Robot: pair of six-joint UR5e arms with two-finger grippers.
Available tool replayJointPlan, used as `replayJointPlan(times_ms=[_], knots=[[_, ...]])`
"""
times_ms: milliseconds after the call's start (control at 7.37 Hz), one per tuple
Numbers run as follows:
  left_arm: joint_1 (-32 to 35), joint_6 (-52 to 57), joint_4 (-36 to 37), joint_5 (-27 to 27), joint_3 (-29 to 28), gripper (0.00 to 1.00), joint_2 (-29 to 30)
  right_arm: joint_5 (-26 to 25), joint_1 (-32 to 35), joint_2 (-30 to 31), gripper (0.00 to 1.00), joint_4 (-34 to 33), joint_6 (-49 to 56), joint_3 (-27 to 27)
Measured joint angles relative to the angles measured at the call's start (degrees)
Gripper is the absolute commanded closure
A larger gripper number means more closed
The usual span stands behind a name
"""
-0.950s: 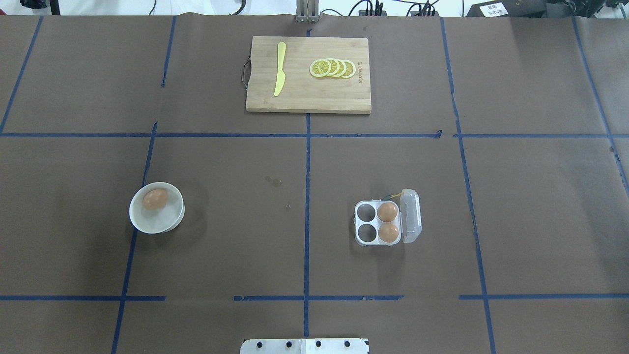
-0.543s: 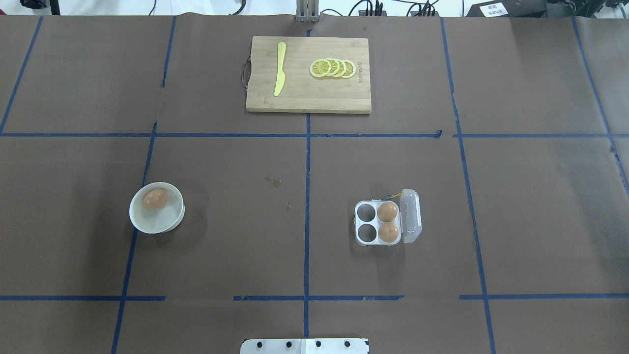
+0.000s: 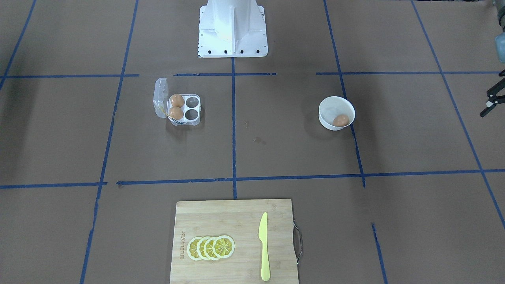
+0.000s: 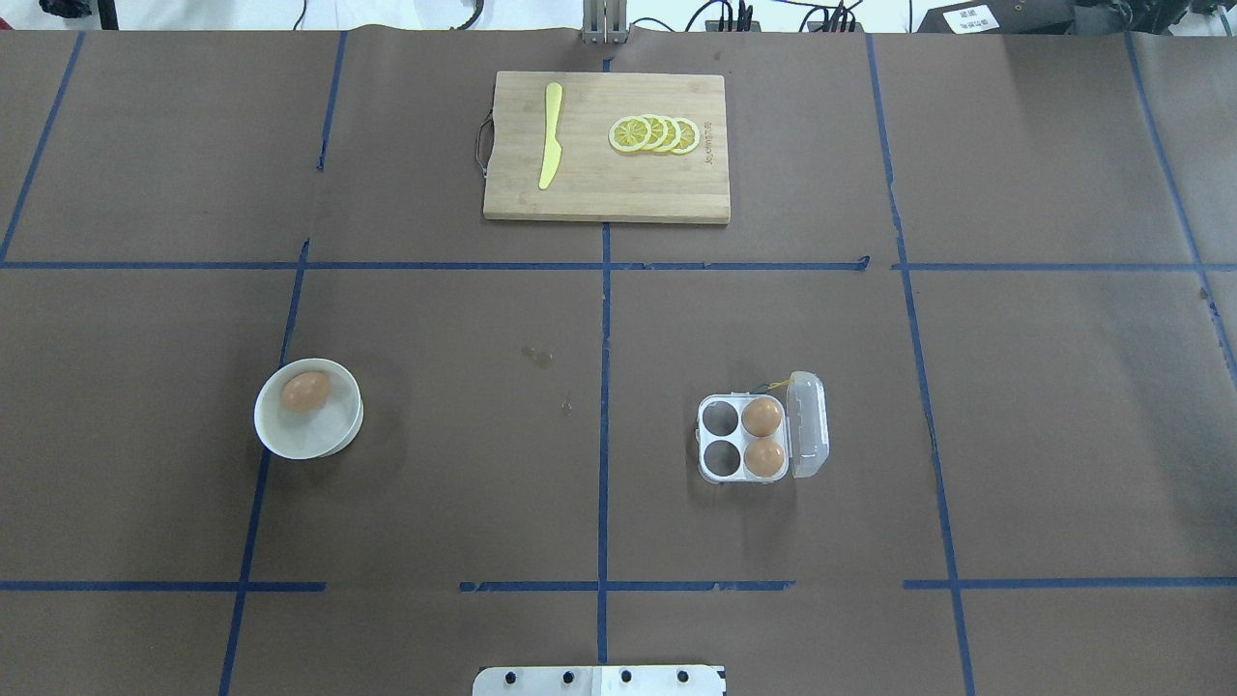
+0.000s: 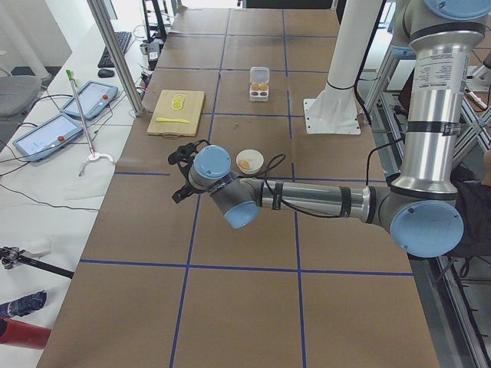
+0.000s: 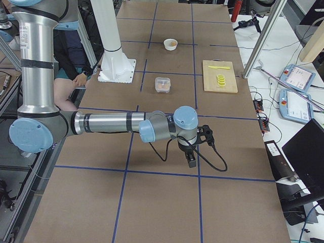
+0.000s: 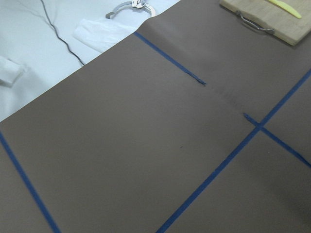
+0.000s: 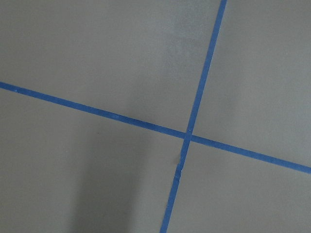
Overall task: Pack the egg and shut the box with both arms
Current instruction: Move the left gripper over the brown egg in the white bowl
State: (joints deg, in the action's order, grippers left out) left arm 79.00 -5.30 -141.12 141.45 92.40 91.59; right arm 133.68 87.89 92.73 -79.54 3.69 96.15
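The egg (image 4: 305, 391) lies in a round white bowl (image 4: 307, 440) on the table's left; the front view shows it too (image 3: 340, 120). The box (image 4: 732, 436) stands on the right, its clear lid (image 4: 808, 425) swung open to the right. Two look-alike eggs (image 4: 762, 436) fill its right cells and the left cells are empty. My left gripper (image 5: 179, 173) hangs left of the bowl, well apart from it. My right gripper (image 6: 192, 160) hangs far right of the box. Neither shows in the overhead view. I cannot tell whether either is open or shut.
A wooden cutting board (image 4: 606, 188) at the far middle carries a yellow knife (image 4: 551, 135) and lemon slices (image 4: 655, 134). The white base pedestal (image 3: 232, 31) stands at the near edge. The right wrist view shows only brown table cover and blue tape lines.
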Motion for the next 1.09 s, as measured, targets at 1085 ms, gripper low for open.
replayJointPlan(times_ms=[1085], knots=[[-31.44, -38.90, 6.06, -21.03, 15.88, 0.04, -1.30, -0.05, 0.00, 0.60, 0.00, 0.09, 0.00, -0.02]])
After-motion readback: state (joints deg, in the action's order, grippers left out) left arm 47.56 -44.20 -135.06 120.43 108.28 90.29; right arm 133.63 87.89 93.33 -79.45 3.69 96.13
